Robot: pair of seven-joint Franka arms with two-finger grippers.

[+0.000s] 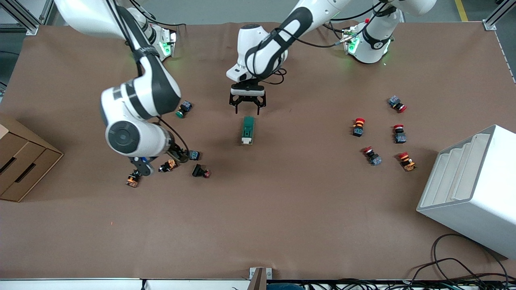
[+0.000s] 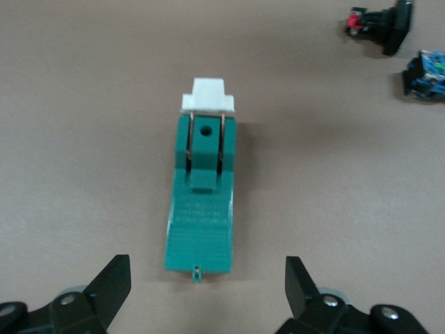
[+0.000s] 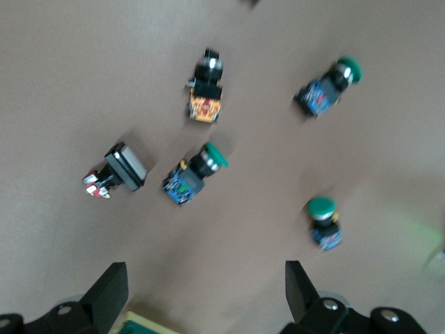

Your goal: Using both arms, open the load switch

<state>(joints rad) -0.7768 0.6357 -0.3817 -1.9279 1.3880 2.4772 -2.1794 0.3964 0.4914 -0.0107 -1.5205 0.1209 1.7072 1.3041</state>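
Observation:
The load switch (image 1: 247, 129) lies flat mid-table, a dark-green oblong (image 2: 201, 202) with its white lever piece (image 2: 208, 96) at the end nearer the front camera. My left gripper (image 1: 247, 108) hangs open just off the switch's other end. Its fingers (image 2: 115, 278) stand wider than the block and touch nothing. My right gripper (image 3: 204, 275) is open and holds nothing. In the front view it is largely hidden under its own arm, over a cluster of push buttons toward the right arm's end. A green, pale-edged corner (image 3: 142, 325) shows by one right finger.
Green-capped and black push buttons (image 1: 193, 155) lie scattered under the right arm, with one more (image 1: 183, 109) farther back. Several red-capped buttons (image 1: 371, 156) lie toward the left arm's end. A white stepped box (image 1: 471, 189) stands there, and a cardboard box (image 1: 20, 161) at the right arm's end.

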